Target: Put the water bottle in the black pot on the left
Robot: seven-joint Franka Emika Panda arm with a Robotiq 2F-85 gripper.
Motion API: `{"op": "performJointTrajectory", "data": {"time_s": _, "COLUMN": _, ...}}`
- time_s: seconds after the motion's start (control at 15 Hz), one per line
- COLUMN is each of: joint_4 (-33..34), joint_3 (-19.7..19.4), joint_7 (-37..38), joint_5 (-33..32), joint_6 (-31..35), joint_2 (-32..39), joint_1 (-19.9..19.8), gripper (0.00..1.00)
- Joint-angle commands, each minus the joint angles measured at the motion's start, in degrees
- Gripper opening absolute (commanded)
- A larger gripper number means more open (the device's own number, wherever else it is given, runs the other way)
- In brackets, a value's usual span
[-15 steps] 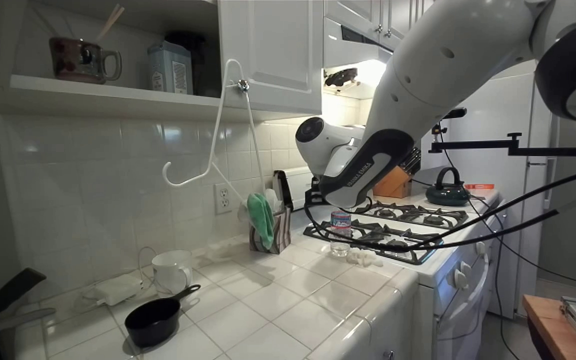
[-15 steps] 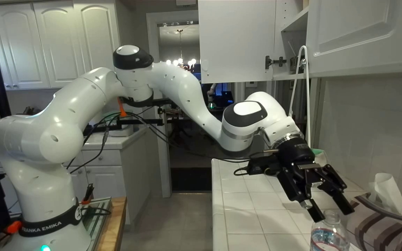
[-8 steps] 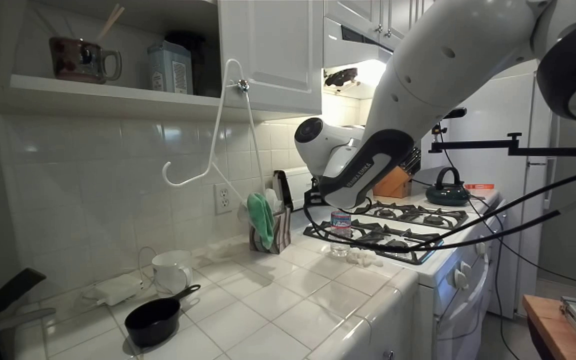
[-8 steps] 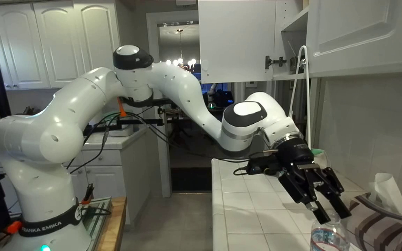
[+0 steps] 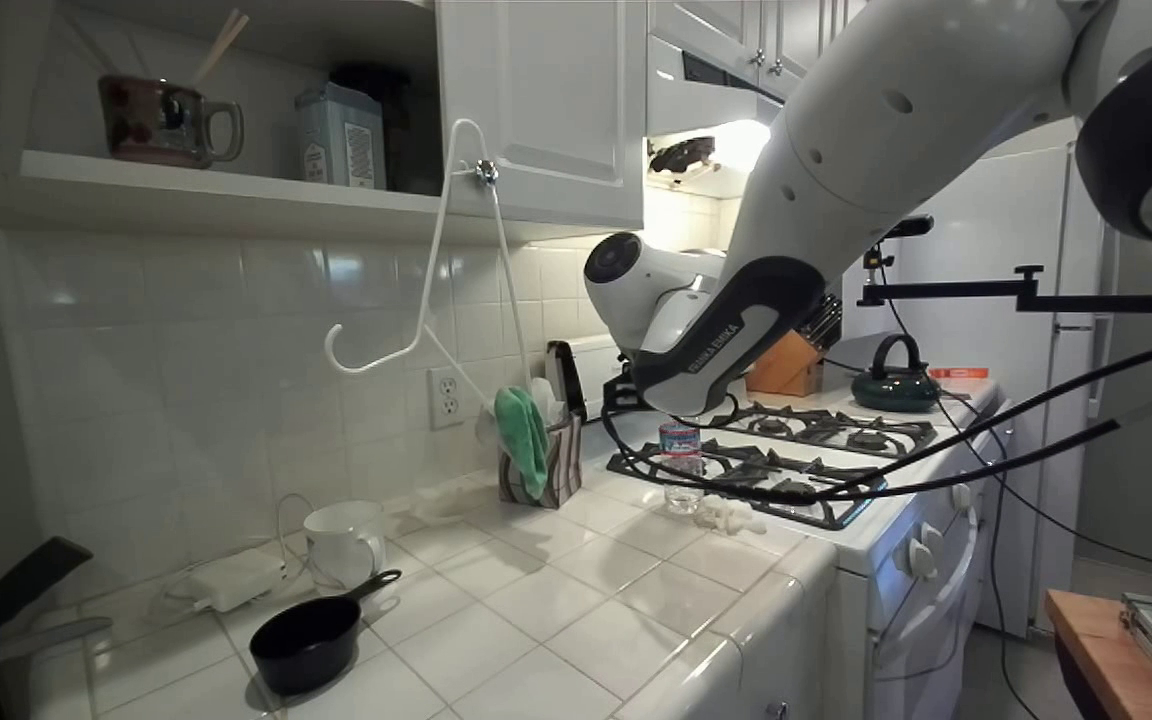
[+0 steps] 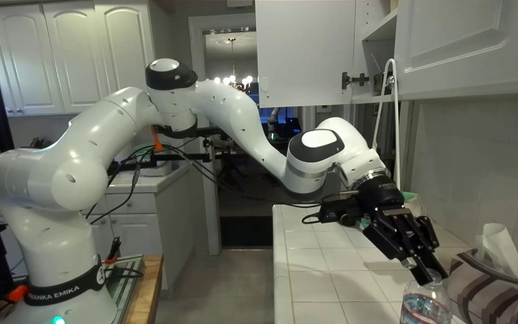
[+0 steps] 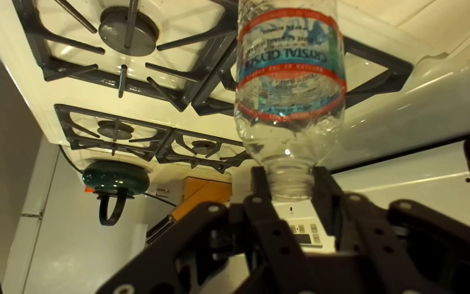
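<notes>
Got the clear plastic water bottle [image 7: 290, 98] clamped by the neck in the jaws, body roughly upright below them. Probably needs lifting toward the small round black pot [image 5: 310, 657], well away.

"CRYSTAL GEYSER" upside down on the label [image 7: 291, 63] of the water bottle [image 7: 290, 136] in the wrist view, finer print mostly blurred, "FRANKA EMIKA" on a dark panel [image 5: 721, 342] of the robot arm [image 5: 841, 165] in an exterior view, also on its black base band [image 6: 66, 289]
</notes>
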Motion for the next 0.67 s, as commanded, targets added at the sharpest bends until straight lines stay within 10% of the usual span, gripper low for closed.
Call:
{"op": "performJointTrajectory", "data": {"time_s": 0.0, "joint_4": 0.81, "joint_3": -0.67, "joint_7": -1.64, "joint_5": 3.01, "joint_6": -1.42, "joint_2": -2.13, "joint_1": 0.50, "gripper": 0.08}}
{"op": "performJointTrajectory", "data": {"time_s": 0.6, "joint_4": -16.39, "joint_3": -10.90, "joint_7": -14.69, "joint_5": 0.44, "joint_6": 18.30, "joint_2": 4.36, "joint_1": 15.53, "gripper": 0.08}}
